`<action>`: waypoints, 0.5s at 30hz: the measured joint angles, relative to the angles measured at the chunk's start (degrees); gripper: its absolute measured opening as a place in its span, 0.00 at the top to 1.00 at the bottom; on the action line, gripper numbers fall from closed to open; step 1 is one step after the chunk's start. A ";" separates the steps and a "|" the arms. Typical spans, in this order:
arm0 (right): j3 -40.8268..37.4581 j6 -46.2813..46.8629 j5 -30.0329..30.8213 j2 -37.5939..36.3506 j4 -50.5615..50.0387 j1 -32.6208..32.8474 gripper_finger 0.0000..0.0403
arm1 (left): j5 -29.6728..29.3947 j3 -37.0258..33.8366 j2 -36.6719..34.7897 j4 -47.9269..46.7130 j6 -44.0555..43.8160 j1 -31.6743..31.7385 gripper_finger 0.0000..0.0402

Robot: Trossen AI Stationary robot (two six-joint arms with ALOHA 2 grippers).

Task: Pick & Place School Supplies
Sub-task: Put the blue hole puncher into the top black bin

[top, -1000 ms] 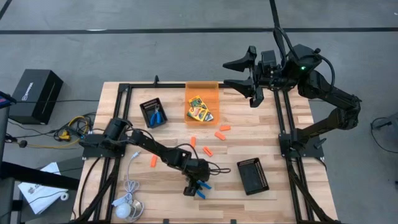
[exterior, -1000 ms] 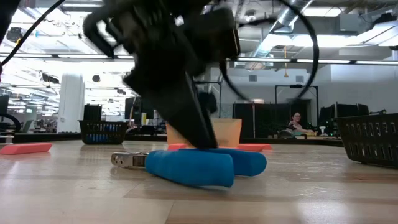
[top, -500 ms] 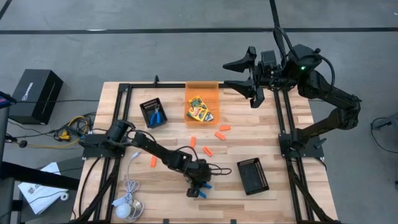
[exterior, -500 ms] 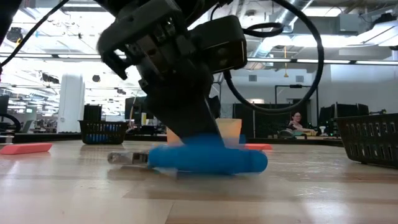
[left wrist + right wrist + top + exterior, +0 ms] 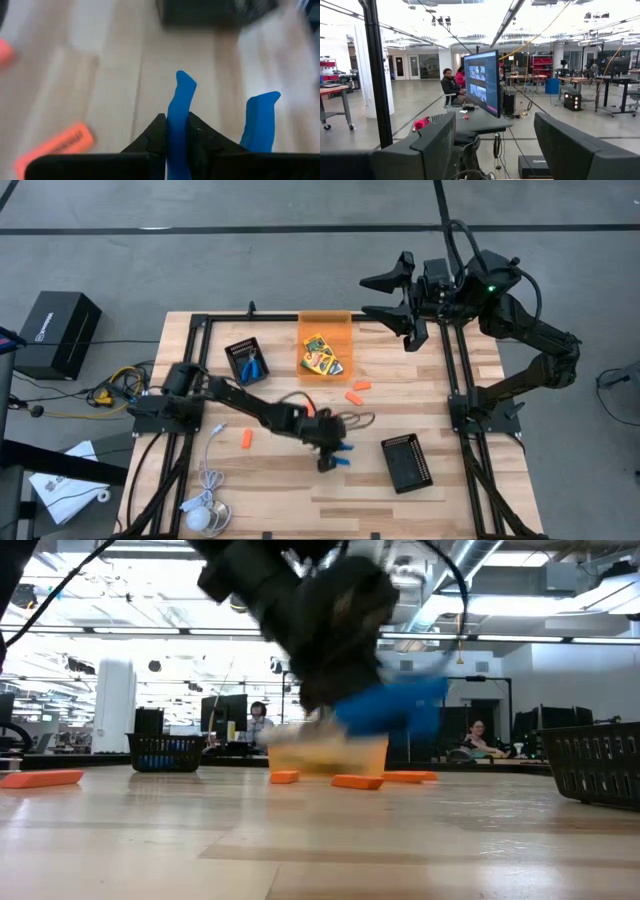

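My left gripper [image 5: 327,450] is shut on a small blue-handled scissor-like tool [image 5: 340,457], held above the table near its middle. The tool shows blurred in the low view [image 5: 395,705], well above the boards. Short orange pieces [image 5: 358,388] lie scattered flat on the table. Yellow-and-green crayon boxes [image 5: 320,357] lie inside the orange bin [image 5: 325,325]. A second blue-handled tool [image 5: 250,366] lies in a small black tray [image 5: 243,350]. My right gripper [image 5: 400,305] is open and empty, high over the table's far right edge. My left gripper pinches one of the tool's two blue handles [image 5: 178,102] between its two fingers [image 5: 155,132]. The other handle [image 5: 260,120] sticks out free beside them. The fingers come from above, pointing down, and lie across the handle. The tool hangs clear of the table.
A black mesh tray [image 5: 405,462] stands just right of the left gripper. A white cable with a round puck [image 5: 205,505] lies at the near left. An orange piece [image 5: 55,145] lies under the left gripper's side. Black frame rails [image 5: 460,395] border the table.
My left gripper has risen and gone toward the table's far edge and a little right. The blue-handled tool, which lay on the table under its fingers, has come up with it and now hangs clear of the boards.
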 joint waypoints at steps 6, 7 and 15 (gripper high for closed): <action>0.02 0.00 -0.04 -0.24 0.81 0.94 0.35 | -6.74 -0.03 -5.75 -0.66 -3.02 5.03 0.91; 0.02 0.00 -0.05 -0.24 1.28 1.28 0.35 | -8.08 0.04 -6.70 -1.45 -3.68 6.10 0.91; 0.02 -0.02 -0.23 -0.20 2.56 2.96 0.35 | -19.43 -1.23 -13.60 -12.13 -10.49 14.71 0.91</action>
